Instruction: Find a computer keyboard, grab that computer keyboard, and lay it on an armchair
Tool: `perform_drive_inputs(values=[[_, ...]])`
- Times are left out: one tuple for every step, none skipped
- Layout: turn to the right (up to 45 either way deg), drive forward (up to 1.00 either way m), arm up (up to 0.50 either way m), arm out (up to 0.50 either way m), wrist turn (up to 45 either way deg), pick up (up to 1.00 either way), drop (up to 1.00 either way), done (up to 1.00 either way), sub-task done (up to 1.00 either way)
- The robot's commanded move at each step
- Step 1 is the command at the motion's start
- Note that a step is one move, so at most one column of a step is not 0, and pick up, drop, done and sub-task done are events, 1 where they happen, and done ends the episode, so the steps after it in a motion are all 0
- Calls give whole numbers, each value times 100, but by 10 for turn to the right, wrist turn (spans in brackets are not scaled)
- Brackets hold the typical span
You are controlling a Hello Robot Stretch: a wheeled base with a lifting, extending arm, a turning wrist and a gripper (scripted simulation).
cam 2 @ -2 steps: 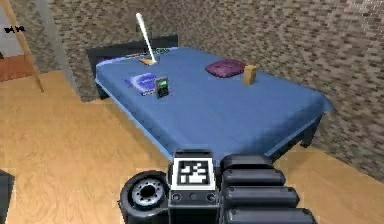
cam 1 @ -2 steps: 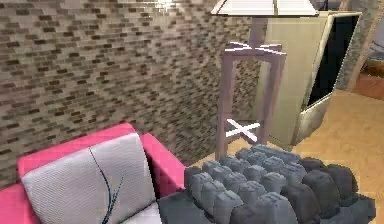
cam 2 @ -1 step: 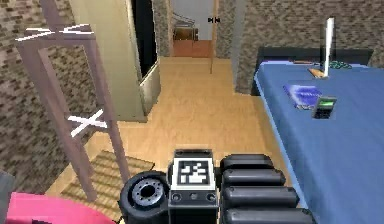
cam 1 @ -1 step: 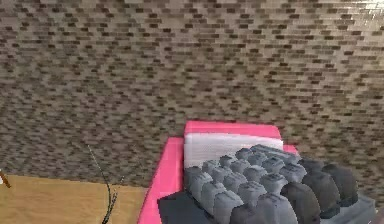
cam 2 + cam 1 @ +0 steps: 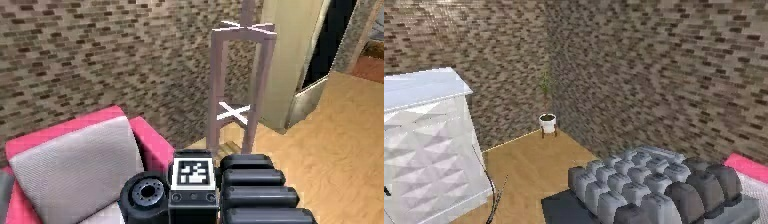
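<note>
A pink armchair [image 5: 75,165] with a grey seat cushion stands against the brick wall at the arm side view's lower left. A pink edge [image 5: 750,166] shows at the forward view's right edge. The arm's black ribbed segments [image 5: 258,190] lie along the arm side view's bottom edge, with a white marked square [image 5: 191,172] at their end. Left of it sits the gripper [image 5: 147,197], a dark round body just in front of the armchair. I can't make out its far end, so I cannot tell whether it holds anything.
A white dresser [image 5: 424,140] stands at the forward view's left. A potted plant [image 5: 547,110] sits in the brick corner. A grey computer keyboard [image 5: 649,185] lies bottom right. A tall thin frame [image 5: 238,85] and a doorway [image 5: 330,50] stand beyond wooden floor [image 5: 330,130].
</note>
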Motion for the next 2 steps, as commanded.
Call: perform_drive_inputs(values=[[-450,0,0,0,0,0,0,0,0],[-30,0,0,0,0,0,0,0,0]])
